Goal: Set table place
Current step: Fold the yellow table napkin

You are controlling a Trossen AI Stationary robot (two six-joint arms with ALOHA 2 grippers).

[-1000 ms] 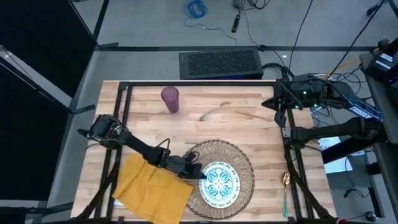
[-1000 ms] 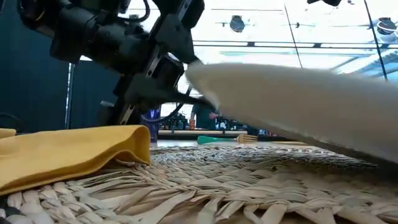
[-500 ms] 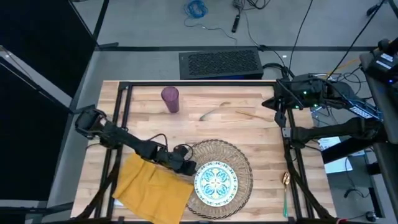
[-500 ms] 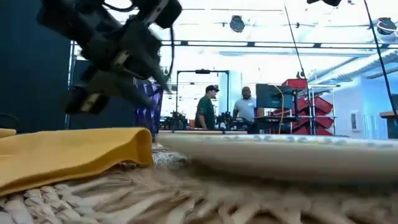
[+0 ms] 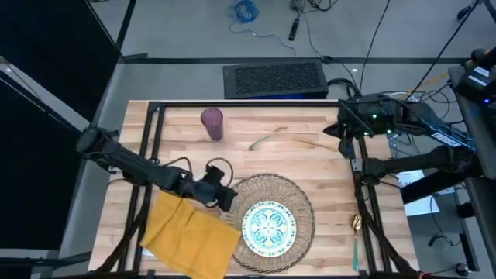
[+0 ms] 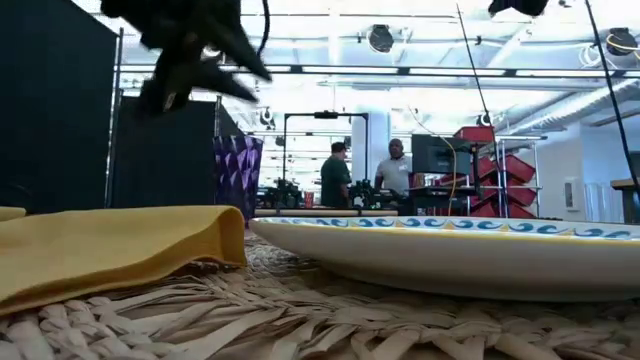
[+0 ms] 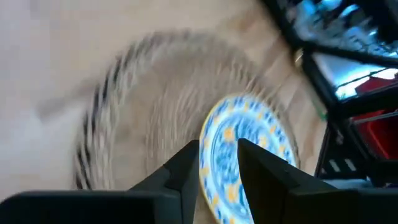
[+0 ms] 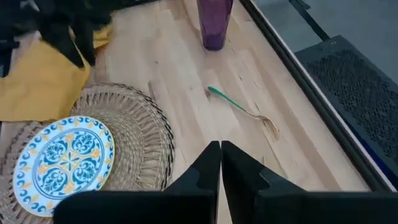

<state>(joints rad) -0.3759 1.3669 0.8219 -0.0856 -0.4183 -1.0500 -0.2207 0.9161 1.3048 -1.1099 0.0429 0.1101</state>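
Patterned plate (image 5: 269, 228) on straw mat (image 5: 304, 203)

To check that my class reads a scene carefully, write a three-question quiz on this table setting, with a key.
1. True or false: the blue-green patterned white plate lies on the round woven straw mat.
2. The yellow cloth napkin lies beside the mat toward: A the left arm; B the right arm.
3. Which gripper is shut?
Key: 1 true; 2 A; 3 the right gripper.
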